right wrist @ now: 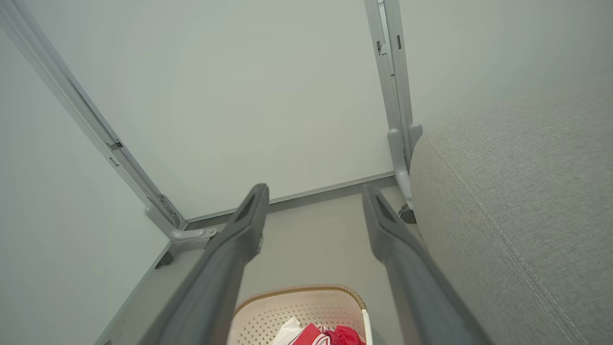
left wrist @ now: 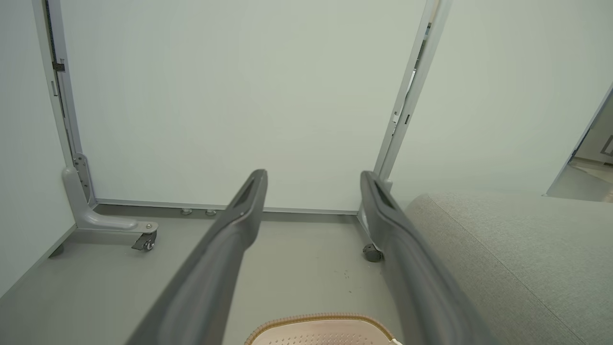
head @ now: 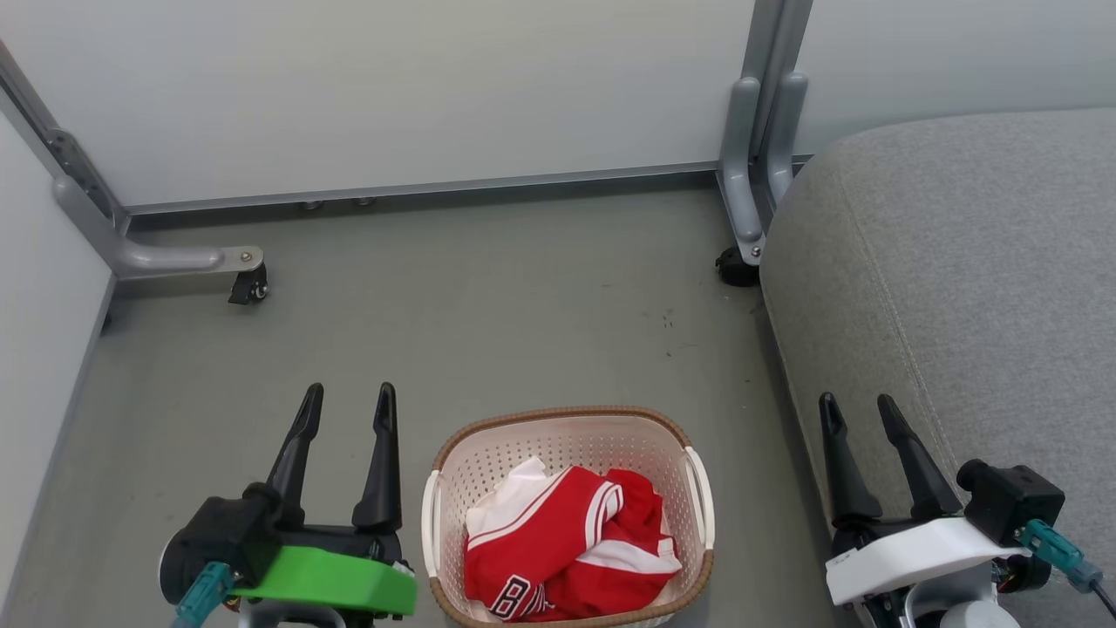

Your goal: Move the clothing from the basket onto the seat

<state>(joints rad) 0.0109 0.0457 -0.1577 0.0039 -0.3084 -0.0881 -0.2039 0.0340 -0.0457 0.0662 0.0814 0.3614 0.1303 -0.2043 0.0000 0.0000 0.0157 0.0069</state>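
The largest thing I had in view was the pale partition wall (head: 392, 87), which stood well beyond the basket (head: 558, 412) across the grey floor (head: 479, 305). Next in size was the seat (head: 959, 262), a grey woven cushion near the basket's right side, with a strip of floor between them. The basket itself stood on the floor, its brown rim facing up. The clothing (head: 567, 541) lay crumpled inside the basket, red with white stripes and dark lettering toward the near wall.

My left gripper (head: 349, 392) hung just left of the basket, fingers spread apart and holding nothing. My right gripper (head: 859, 401) hung to the basket's right, over the seat's edge, fingers likewise parted and empty. Neither touched the basket. A small black castor (head: 250, 288) sat far beyond the basket to its left, and another castor (head: 737, 269) beyond it to the right.
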